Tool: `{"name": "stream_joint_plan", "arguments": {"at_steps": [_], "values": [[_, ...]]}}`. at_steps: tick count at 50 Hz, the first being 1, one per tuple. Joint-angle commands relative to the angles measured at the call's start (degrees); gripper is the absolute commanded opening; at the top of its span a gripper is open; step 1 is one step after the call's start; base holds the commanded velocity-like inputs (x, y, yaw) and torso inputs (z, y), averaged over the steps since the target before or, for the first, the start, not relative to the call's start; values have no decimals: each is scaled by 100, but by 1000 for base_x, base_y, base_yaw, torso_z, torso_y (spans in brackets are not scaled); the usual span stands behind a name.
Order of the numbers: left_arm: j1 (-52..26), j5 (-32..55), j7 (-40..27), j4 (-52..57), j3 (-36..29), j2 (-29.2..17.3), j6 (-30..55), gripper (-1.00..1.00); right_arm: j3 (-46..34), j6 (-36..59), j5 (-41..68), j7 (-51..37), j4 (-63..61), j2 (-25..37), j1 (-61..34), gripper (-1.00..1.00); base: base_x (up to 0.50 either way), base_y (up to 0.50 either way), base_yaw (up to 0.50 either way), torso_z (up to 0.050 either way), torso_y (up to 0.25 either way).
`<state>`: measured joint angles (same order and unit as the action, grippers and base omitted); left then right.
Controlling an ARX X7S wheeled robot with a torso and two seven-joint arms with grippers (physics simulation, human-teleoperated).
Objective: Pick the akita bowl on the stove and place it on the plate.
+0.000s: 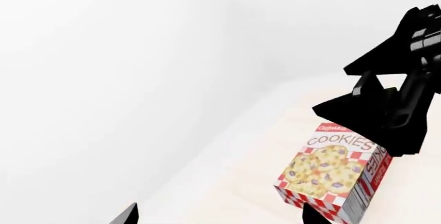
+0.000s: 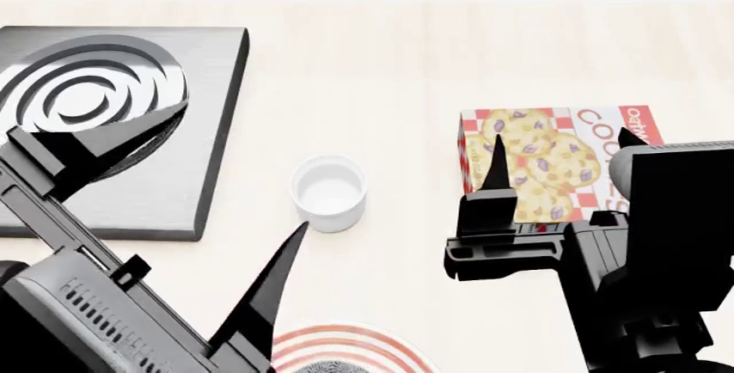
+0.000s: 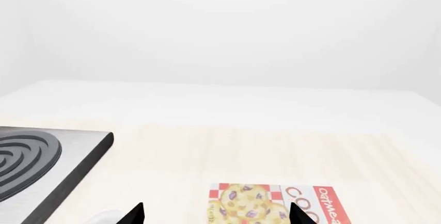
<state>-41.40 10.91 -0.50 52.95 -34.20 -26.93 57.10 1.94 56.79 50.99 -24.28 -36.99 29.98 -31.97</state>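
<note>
Stove (image 2: 172, 132): burner seen bare, at far left of table (image 2: 379, 72).
Plate (image 2: 367, 345): at near edge, largely cut off by the frame.
Bowl (image 2: 329, 367): speckled sliver seen on plate, just beside left fingertip.
Left gripper (image 2: 218, 184): spread, nothing held.
Right gripper (image 2: 562, 149): spread, over cookie box (image 2: 551, 162).
Cup (image 2: 329, 191): between stove and box.

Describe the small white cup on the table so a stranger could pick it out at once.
Start from the stove, the dark grey slab with ring burner at the table's left. Just off its right edge, towards the cookie box, stands the white cup, alone on bare pale wood. It is the only plain, unpatterned round vessel here: the plate nearer the robot has red rings.
</note>
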Motion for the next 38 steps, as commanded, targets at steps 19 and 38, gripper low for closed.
{"name": "stream_joint_plan", "arguments": {"at_steps": [19, 38], "values": [[38, 572, -135, -146, 1308, 435, 297, 100, -78, -75, -14, 9, 46, 46, 11, 100, 0, 0, 0, 0, 0], [38, 850, -185, -487, 2014, 665, 348, 100, -121, -171, -51, 39, 107, 68, 35, 100, 0, 0, 0, 0, 0]]}}
